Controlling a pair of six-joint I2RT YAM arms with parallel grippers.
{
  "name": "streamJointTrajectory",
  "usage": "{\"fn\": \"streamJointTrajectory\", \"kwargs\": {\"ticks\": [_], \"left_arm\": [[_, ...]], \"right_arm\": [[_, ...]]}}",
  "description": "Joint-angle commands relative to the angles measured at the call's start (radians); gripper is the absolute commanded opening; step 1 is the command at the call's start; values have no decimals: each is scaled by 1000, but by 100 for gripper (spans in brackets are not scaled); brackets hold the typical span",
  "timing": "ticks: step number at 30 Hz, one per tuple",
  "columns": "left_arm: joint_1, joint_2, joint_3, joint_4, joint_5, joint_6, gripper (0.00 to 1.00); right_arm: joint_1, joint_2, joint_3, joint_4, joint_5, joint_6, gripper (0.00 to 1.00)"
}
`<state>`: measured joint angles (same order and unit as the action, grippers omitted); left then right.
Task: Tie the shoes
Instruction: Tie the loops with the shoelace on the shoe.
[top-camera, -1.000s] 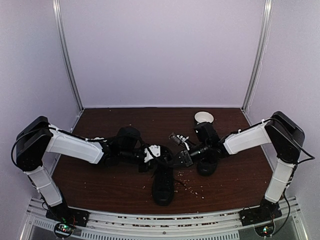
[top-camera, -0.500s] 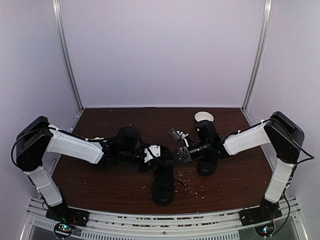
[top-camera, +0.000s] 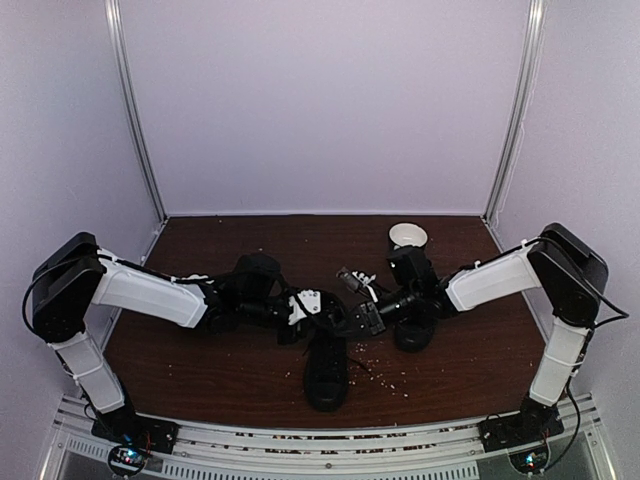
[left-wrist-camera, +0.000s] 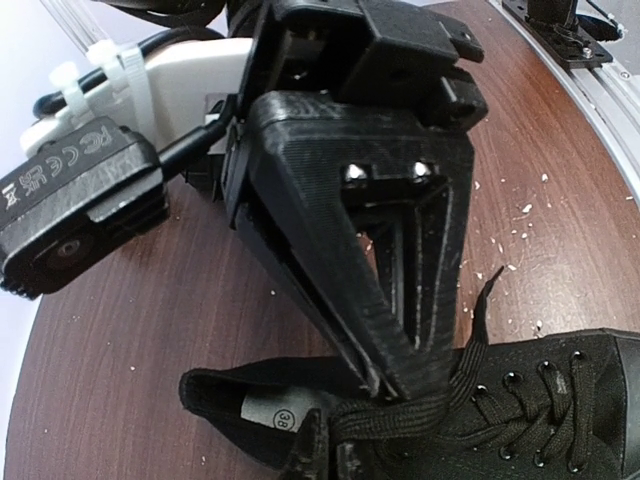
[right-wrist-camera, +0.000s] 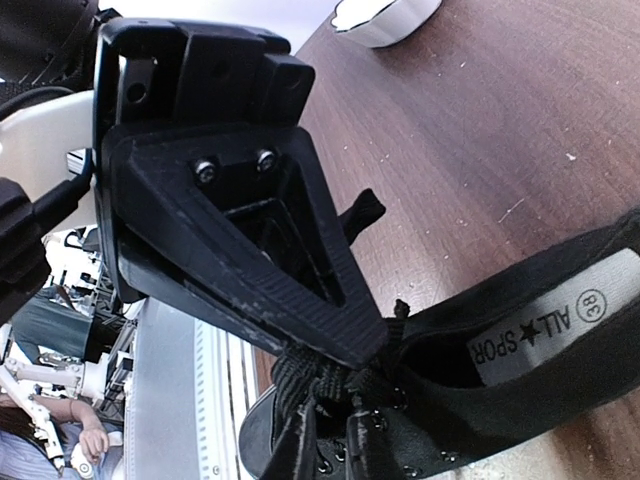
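1. In the overhead view, one shoe lies at the lower middle of the brown table. It runs lengthwise toward the bottom edge, and both arms reach over its upper end.
2. The other shoe lies right of centre, partly under the right arm. A white bowl sits just above it in the frame.
3. In the left wrist view, we see the left gripper with its fingers pressed together on a flat black lace. This is at the lower middle of the frame, just above the shoe's open collar.
4. In the right wrist view, the right gripper has its tips against a lace bunch by the tongue, low in the frame. Its fingers are nearly closed.
5. White specks dot the table to the right of the first shoe.
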<state>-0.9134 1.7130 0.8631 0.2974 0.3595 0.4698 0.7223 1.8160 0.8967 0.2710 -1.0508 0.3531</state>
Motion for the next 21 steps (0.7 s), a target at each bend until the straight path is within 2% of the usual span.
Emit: {"fn": "streamJointTrajectory", "kwargs": {"ticks": [1,6,10,14,18,21], "left_arm": [[4,-9,2,58,16,-10,0],[4,-6,2,55,22,-11,0],[4,-6,2,55,27,-13,0],[3,-9,1,61,30,-16,0],[4,-10,-3,60,33,-16,0],[4,-10,-3,63,36,-18,0]], "right_arm": [[20,6,8,20,-1,3,12],[24,23,-23,201,-8,127,16],[23,40,-34,264,25,180,17],[24,39,-36,252,61,173,16],[18,24,-31,170,117,125,11],[17,25,-22,131,148,110,13]]}}
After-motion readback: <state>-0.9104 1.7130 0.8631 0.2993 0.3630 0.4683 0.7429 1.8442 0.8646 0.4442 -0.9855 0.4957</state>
